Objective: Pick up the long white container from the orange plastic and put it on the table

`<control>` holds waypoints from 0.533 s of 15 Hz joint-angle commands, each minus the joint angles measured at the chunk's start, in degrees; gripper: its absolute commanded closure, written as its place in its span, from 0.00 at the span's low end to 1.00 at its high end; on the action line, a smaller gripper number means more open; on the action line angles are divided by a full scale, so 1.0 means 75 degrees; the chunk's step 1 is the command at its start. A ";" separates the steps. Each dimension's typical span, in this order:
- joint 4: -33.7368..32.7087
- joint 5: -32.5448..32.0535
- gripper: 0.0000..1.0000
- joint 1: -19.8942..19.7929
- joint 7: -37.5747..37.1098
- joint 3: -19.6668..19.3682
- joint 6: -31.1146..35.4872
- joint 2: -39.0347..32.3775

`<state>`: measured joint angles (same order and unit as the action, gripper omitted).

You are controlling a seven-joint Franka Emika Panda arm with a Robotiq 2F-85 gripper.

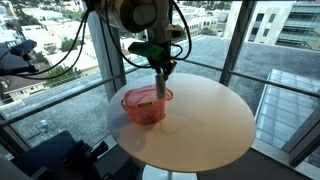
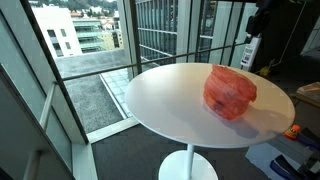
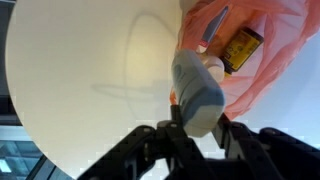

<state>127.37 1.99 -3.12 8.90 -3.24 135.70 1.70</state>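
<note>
My claw (image 3: 198,127) is clamped on the container (image 3: 197,90), held above the bag (image 3: 268,62) rim; setting it on the bench (image 3: 90,80) is outstanding.

orange plastic (image 1: 146,105) translucent, glossy, thin wavy walls; table (image 1: 210,125) top smooth, pale, slight satin sheen; long white container (image 3: 198,95) smooth, matt greyish-white, looks like plastic

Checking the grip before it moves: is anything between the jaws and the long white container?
Nothing shows there. In the wrist view the long white container sits directly between the gripper's jaws.
</note>
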 commanded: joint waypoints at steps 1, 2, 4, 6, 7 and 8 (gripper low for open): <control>-0.0161 -0.0064 0.90 -0.0206 -0.0249 -0.0216 -0.0153 -0.0001; -0.0127 -0.0018 0.90 -0.0261 -0.0229 -0.0281 -0.0122 -0.0031; -0.0035 0.0095 0.90 -0.0366 -0.0141 -0.0403 0.0032 -0.0118; 0.0082 0.0138 0.90 -0.0459 -0.0116 -0.0507 0.0203 -0.0256; 0.0140 0.0170 0.90 -0.0503 -0.0098 -0.0544 0.0266 -0.0332; 0.0186 0.0197 0.90 -0.0542 -0.0081 -0.0577 0.0349 -0.0415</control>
<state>127.97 2.11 -6.39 8.57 -7.02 136.26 -0.12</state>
